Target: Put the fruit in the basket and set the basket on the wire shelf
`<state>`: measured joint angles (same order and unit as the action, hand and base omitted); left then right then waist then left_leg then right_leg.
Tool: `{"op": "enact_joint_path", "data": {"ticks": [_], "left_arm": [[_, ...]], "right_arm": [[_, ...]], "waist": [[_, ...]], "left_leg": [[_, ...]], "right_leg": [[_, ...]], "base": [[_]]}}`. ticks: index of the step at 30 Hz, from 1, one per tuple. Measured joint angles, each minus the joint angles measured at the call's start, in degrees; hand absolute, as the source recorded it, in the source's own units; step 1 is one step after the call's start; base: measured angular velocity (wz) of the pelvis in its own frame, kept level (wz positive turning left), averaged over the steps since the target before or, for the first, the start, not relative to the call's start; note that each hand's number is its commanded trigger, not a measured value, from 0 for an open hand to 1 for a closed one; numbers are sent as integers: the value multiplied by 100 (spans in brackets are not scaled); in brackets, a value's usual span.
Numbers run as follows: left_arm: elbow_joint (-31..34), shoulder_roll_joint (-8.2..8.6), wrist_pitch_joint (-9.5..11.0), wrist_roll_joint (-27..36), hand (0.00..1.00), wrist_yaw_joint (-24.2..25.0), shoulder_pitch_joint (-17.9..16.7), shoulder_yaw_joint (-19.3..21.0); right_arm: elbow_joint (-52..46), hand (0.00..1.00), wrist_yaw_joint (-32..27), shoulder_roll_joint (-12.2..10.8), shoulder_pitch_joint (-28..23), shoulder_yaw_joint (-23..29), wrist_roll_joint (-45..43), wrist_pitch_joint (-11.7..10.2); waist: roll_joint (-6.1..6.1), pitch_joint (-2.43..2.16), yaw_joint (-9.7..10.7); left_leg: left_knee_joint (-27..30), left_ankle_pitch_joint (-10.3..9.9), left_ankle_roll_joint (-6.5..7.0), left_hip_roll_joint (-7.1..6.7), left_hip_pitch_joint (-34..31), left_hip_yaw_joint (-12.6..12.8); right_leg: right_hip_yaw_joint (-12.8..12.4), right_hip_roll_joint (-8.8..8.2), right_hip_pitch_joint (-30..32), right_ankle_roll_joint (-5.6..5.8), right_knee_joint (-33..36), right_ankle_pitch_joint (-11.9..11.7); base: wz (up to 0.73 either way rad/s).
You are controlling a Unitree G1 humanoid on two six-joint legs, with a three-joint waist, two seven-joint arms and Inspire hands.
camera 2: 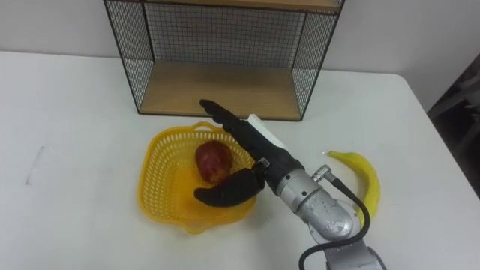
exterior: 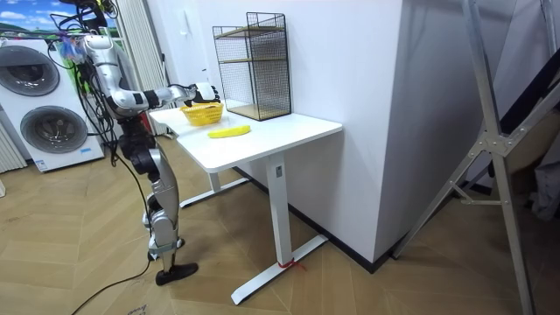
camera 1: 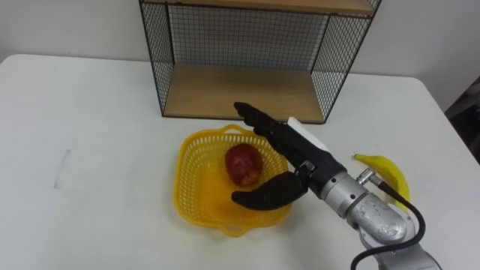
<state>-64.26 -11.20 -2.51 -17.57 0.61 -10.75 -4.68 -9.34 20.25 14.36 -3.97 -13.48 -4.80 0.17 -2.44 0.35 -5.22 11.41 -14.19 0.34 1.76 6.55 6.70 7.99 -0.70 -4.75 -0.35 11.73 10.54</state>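
Observation:
A yellow plastic basket (camera 1: pixel 196 196) (camera 2: pixel 159 199) stands on the white table (camera 1: pixel 97 135), just in front of the wire shelf (camera 1: pixel 247 56) (camera 2: pixel 217 52). A red apple (camera 1: pixel 242 165) (camera 2: pixel 212 161) lies inside the basket. My right hand (camera 1: pixel 289 154) (camera 2: pixel 251 146) hovers over the basket's right side, open, fingers straight above the apple and thumb curved below it, not touching it. A yellow banana (camera 1: pixel 388 175) (camera 2: pixel 365 180) lies on the table to the right of my forearm. In the room view the basket (exterior: pixel 201 112) and banana (exterior: pixel 229 132) sit by the shelf (exterior: pixel 254 66).
The wire shelf has a wooden bottom board (camera 1: pixel 240 94) and an upper board, with mesh sides and back. The table's right edge runs close to the banana. In the room view I stand at the table's long front side, washing machines (exterior: pixel 44 105) behind me.

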Motion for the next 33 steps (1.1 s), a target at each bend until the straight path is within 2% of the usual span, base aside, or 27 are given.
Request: {"op": "enact_joint_path", "data": {"ticks": [23,27,33], "left_arm": [[-12,23,-7,3,0,-1,-59,7],[7,15,-2,2,0,-3,-174,8],[1,25,2,-1,0,-3,-241,110]], "right_arm": [[-2,0,-82,-89,0,43,53,0],[-71,0,-231,-104,0,255,285,-1],[-184,0,-773,-114,0,931,506,-23]], "waist": [[-5,-14,44],[-19,-24,134],[-16,-29,233]], "left_leg": [[32,0,1,-1,19,-3],[44,0,1,-6,6,-31],[53,0,1,-2,5,-6]], "right_leg": [[9,-7,-42,-2,-1,-2],[30,-14,-47,-2,4,-2],[7,-12,-16,-2,59,-1]], "base": [[0],[3],[0]]}}
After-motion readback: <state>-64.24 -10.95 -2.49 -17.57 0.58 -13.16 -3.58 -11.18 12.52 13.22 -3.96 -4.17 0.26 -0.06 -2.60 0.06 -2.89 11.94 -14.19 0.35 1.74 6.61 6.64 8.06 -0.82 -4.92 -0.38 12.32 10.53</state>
